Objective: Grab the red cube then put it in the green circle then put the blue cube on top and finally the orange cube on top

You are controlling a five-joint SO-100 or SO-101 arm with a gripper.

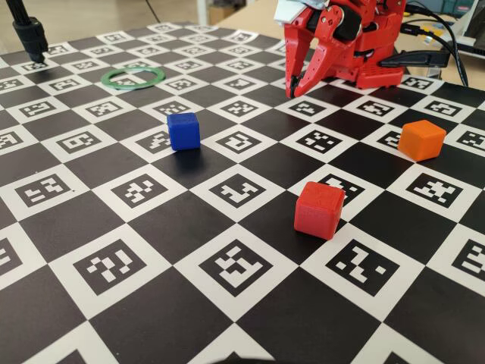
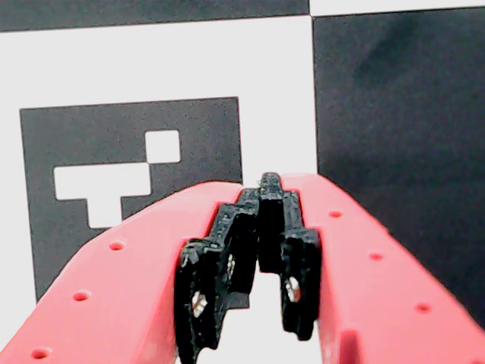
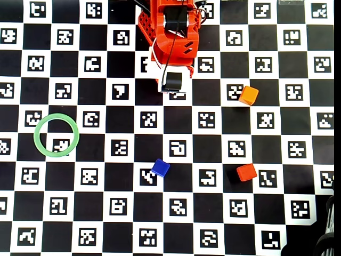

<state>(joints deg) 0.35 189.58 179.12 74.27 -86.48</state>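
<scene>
The red cube [image 1: 319, 210] [image 3: 246, 172] sits on the checkered board, toward the front in the fixed view. Left of it stands the blue cube [image 1: 183, 130] [image 3: 160, 167]. The orange cube [image 1: 422, 139] [image 3: 248, 95] rests at the right. Far left lies the green circle [image 1: 133, 77] [image 3: 56, 135], with only board inside it. My gripper [image 1: 294, 89] [image 2: 267, 186] points down at the board close to the arm's base, far from every cube. Its tips meet, shut on nothing. In the wrist view only a marker square shows below it; the cubes and the ring are out of that view.
The red arm [image 3: 170, 37] is folded at the board's far edge. A black stand [image 1: 30, 34] rises at the far left corner in the fixed view. Cables [image 1: 432, 34] trail behind the base on the right.
</scene>
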